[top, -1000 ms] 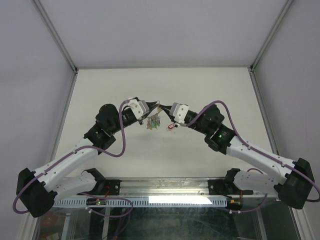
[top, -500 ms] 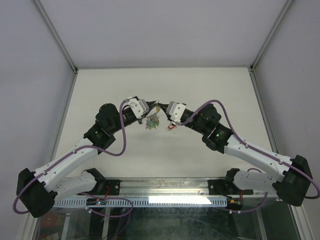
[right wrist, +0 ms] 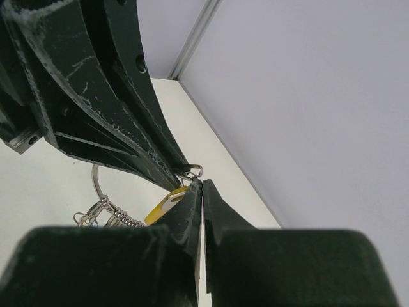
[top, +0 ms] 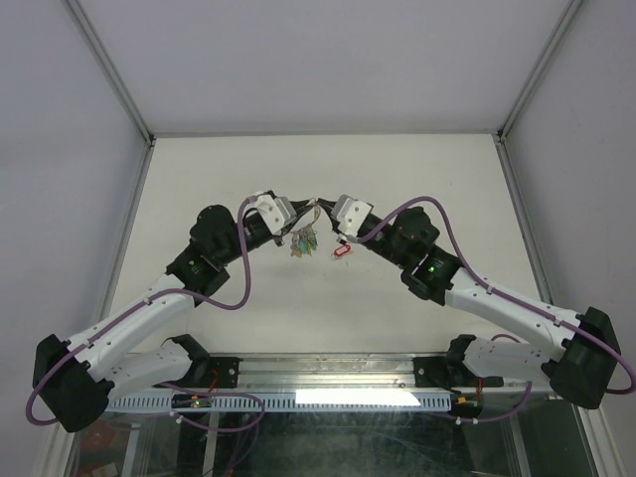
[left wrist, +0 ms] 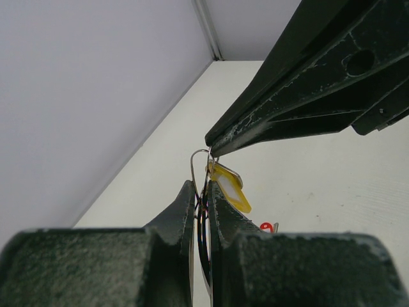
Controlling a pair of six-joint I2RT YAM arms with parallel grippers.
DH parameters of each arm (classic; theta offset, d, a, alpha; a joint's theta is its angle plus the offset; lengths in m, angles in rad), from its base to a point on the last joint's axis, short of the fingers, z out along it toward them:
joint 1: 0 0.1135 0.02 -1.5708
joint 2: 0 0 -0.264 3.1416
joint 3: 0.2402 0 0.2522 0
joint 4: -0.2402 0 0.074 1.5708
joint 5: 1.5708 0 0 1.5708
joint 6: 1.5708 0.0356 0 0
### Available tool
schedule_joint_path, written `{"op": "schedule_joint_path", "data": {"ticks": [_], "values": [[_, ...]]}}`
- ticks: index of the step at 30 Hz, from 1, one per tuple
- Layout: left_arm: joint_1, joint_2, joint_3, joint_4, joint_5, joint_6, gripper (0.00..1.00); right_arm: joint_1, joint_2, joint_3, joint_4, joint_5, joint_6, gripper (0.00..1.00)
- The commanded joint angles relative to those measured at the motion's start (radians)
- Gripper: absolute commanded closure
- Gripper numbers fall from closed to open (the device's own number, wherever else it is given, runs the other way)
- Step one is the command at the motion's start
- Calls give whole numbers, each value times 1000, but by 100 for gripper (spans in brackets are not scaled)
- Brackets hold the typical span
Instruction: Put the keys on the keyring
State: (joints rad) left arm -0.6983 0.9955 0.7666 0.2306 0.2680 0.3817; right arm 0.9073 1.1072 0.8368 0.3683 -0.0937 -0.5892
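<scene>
- Two grippers stood tip to tip above the middle of the table [top: 417, 169], both raised clear of it.
- Left gripper [left wrist: 201, 192]: jaws clamped narrow on the wire of the keyring [left wrist: 194, 165], which rose from between the fingertips.
- Right gripper [right wrist: 202, 187]: jaws pressed together, apparently pinching the yellow key [left wrist: 231, 190], which sat at the top of the ring, against the wire.
- Several other keys [top: 305, 242] hung in a bunch from the ring, below the left gripper.
- One red-headed key [top: 342, 250] lay loose on the table, just beside the hanging bunch; judged not yet threaded.
- Risk: it could not be told whether the yellow key's hole had caught the wire end. A pull at the wrong angle would likely slip the key off and drop it.
- Risk: the thin wire could twist or slide in the left grip under a sideways push, and alignment would be lost.
- Risk: the bunch could swing and foul the yellow key at the ring.
</scene>
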Motion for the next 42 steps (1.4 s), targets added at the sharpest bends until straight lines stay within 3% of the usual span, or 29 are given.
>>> {"op": "schedule_joint_path", "data": {"ticks": [1,19,29,33,35,36,38,42], "values": [[4,-1,60,48,37,1,100,-1,-4,46,114,61,30,100],[4,30,106,-59,172,71,100,-2,-25,49,95,121,-10,100],[3,37,116,-76,187,71,100,-2,-43,72,-13,77,23,100],[4,33,113,-67,135,56,100,-2,-93,117,-167,161,134,80],[4,29,110,-56,112,48,100,-3,-115,170,-282,171,149,78],[4,28,107,-51,101,43,100,-3,-121,196,-336,192,199,74],[4,28,103,-36,69,30,100,-2,-102,288,-519,307,597,59],[4,25,91,-7,45,8,100,-2,-65,333,-623,336,966,52]]}}
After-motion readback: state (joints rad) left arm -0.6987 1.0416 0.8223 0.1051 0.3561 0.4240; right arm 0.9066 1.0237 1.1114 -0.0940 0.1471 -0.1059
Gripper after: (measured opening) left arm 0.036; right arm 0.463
